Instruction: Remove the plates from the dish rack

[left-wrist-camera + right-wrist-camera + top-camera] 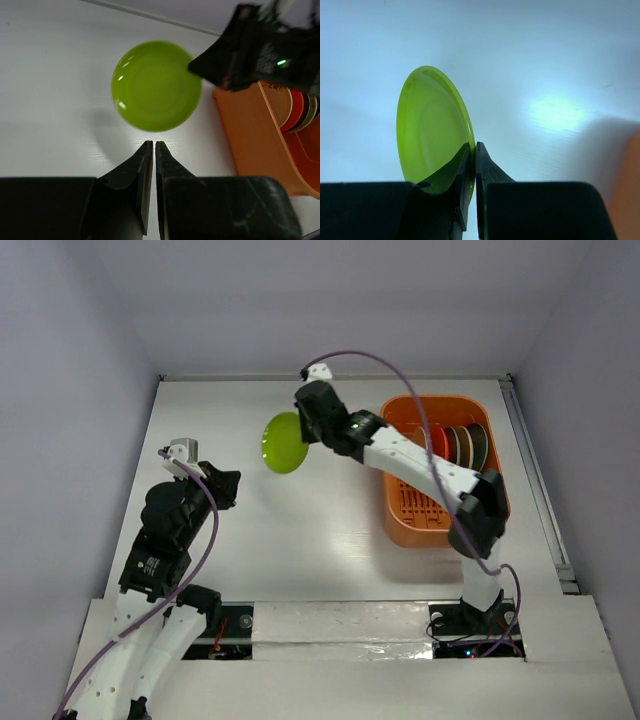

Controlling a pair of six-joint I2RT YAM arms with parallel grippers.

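Observation:
My right gripper (303,430) is shut on the rim of the lime green plate (284,443) and holds it on edge above the table, left of the dish rack (440,525). The plate also shows in the right wrist view (432,130), pinched between the fingers, and in the left wrist view (156,86). Several plates (465,445) stand on edge in the far end of the orange rack; a red-orange one (295,110) shows among them. My left gripper (154,145) is shut and empty, at the table's left (222,485).
The orange rack's near wall (257,140) stands right of the left gripper. The white table (300,530) has raised edges at the back and right. The right arm (420,465) stretches over the rack.

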